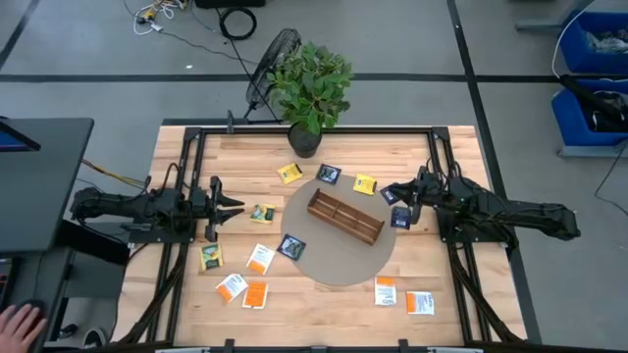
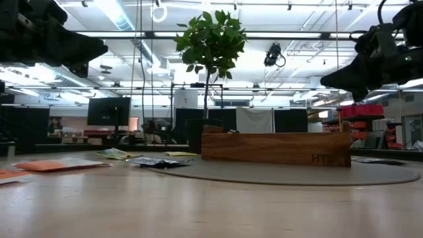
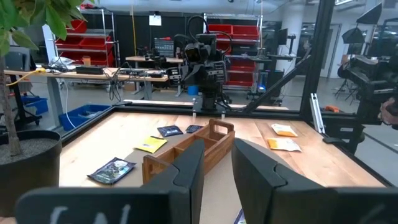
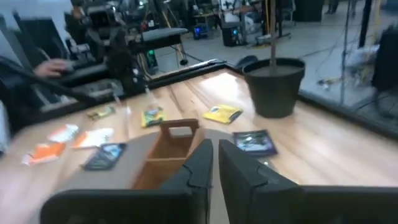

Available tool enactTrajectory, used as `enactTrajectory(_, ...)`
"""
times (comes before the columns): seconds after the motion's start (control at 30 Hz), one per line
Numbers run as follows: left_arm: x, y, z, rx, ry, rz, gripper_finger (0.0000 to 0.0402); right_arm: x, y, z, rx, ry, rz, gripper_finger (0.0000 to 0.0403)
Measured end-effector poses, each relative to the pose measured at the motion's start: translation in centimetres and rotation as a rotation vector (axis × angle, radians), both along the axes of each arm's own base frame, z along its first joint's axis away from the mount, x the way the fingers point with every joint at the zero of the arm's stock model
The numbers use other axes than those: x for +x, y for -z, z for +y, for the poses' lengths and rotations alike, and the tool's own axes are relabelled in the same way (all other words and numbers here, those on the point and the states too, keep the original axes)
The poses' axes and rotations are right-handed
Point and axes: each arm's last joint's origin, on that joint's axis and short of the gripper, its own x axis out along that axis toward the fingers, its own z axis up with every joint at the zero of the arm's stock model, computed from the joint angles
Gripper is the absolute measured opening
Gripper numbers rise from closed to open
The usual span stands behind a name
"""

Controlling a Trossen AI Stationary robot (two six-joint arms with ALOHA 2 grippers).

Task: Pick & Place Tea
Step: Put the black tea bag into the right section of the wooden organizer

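Several small square tea packets lie flat on the wooden table around a long wooden box (image 1: 345, 217), which stands on a round grey mat (image 1: 334, 270). Among them are a green one (image 1: 262, 213), a yellow one (image 1: 288, 174) and a dark blue one (image 1: 401, 218). My left gripper (image 1: 235, 208) is open and empty. It hangs above the table left of the green packet and points toward the box (image 3: 186, 152). My right gripper (image 1: 386, 193) is shut and empty. It hangs above the table at the box's right end (image 4: 171, 149), near the dark blue packet. The low view shows both grippers held high.
A potted green plant (image 1: 310, 88) stands at the table's far edge. More packets lie at the near left (image 1: 255, 294) and near right (image 1: 420, 303). A black frame (image 1: 314, 128) runs round the table. A person's hand (image 1: 20, 322) shows at the near left, off the table.
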Motion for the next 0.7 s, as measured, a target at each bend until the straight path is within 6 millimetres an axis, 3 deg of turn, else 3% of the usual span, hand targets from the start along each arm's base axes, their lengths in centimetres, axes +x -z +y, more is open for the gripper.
enactTrajectory(0.2, 0.0, 0.0, 0.0, 0.005, -0.001, -0.002, 0.0087, 0.0, -0.9, 0.1, 0.075, -0.011, -0.052, 0.0050)
enactTrajectory(0.37, 0.0, 0.0, 0.0, 0.023, -0.003, -0.001, 0.0087, 0.2, -1.0, 0.0, 0.200, 0.017, 0.097, 0.0108)
enactTrajectory(0.57, 0.0, 0.0, 0.0, -0.001, -0.001, -0.003, 0.0087, 0.6, -2.6, 0.1, 0.403, 0.025, 0.328, 0.0191)
enactTrajectory(0.7, 0.0, 0.0, 0.0, -0.001, -0.001, -0.003, 0.0087, 0.7, -3.6, 0.0, 0.516, 0.121, 0.506, 0.0212)
